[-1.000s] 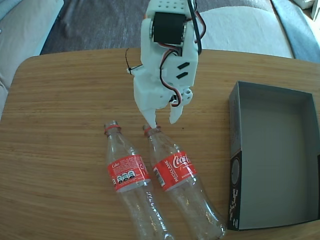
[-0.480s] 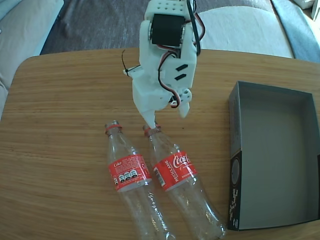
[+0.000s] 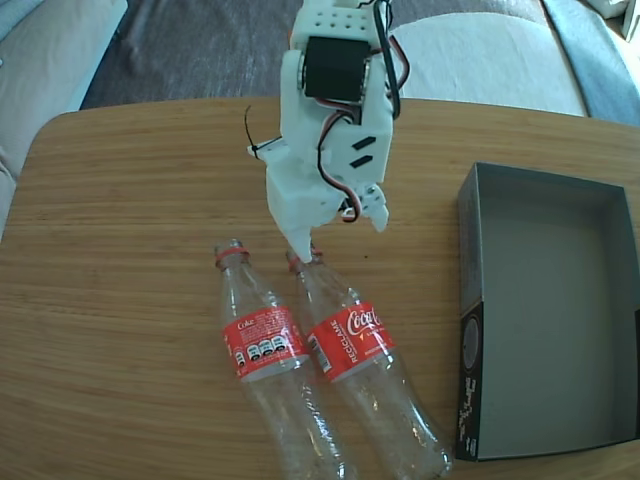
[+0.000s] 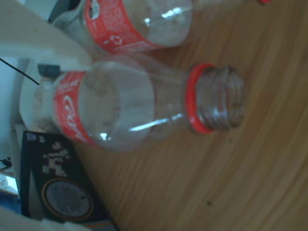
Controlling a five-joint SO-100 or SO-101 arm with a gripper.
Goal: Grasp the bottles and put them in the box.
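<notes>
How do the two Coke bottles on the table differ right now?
In the fixed view, the right bottle shows its Coca-Cola script, while the left bottle shows small print and icons. The claw has one tip at the right bottle's neck; the left bottle lies apart from it. Both are clear, capless, red-labelled, lying flat.

We see our hand (image 3: pixel 340 234) spread above the right bottle's (image 3: pixel 362 364) neck. The left bottle (image 3: pixel 268 365) lies beside it on the table (image 3: pixel 120 300); the box (image 3: pixel 545 310) sits at three o'clock.
</notes>
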